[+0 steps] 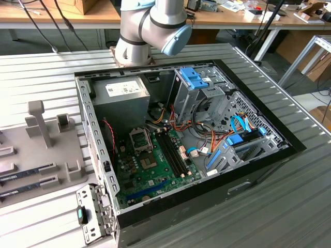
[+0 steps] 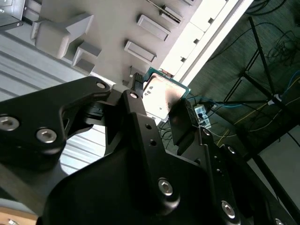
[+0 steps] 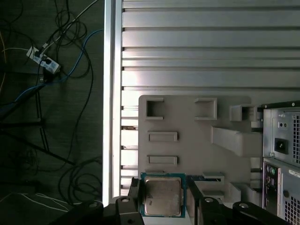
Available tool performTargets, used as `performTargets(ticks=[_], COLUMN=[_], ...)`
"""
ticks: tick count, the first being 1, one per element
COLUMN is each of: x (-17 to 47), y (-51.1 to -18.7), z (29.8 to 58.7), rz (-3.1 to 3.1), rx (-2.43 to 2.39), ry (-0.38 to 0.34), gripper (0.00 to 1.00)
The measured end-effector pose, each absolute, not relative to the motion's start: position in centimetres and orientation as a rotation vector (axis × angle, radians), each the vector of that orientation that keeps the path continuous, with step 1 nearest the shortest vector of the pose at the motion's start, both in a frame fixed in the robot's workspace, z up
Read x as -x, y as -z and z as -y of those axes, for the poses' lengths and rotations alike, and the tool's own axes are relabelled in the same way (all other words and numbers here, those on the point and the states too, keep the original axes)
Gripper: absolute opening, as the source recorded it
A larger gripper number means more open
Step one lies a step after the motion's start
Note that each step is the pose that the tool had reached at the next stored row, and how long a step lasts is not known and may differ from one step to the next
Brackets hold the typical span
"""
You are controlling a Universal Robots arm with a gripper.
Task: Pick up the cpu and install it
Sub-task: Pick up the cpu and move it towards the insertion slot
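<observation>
One flat square cpu (image 3: 161, 194), silver-grey metal top, green rim: my black claw (image 2: 159, 101) is clamped on its sides, by the grey holder plate's (image 3: 197, 126) edge. The side grip probably keeps it level.

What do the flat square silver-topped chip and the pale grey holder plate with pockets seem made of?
The flat square silver-topped cpu: metal lid, likely, satin sheen with glare; thin green rim looks like circuit board. The pale grey holder plate: probably matte plastic, uniform colour, moulded pockets.
</observation>
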State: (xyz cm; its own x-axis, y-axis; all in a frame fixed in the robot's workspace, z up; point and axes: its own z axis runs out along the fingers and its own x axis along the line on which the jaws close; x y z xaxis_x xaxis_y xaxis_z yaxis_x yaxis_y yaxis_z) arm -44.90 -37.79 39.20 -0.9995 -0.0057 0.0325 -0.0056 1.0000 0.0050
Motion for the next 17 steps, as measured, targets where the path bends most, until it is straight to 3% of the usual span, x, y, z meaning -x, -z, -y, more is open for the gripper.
performTargets(ticks=[17], x=[44.8], y=[-40.4], z=[37.8], rz=[3.109], rx=[-0.009], ry=[0.008], gripper=[0.47])
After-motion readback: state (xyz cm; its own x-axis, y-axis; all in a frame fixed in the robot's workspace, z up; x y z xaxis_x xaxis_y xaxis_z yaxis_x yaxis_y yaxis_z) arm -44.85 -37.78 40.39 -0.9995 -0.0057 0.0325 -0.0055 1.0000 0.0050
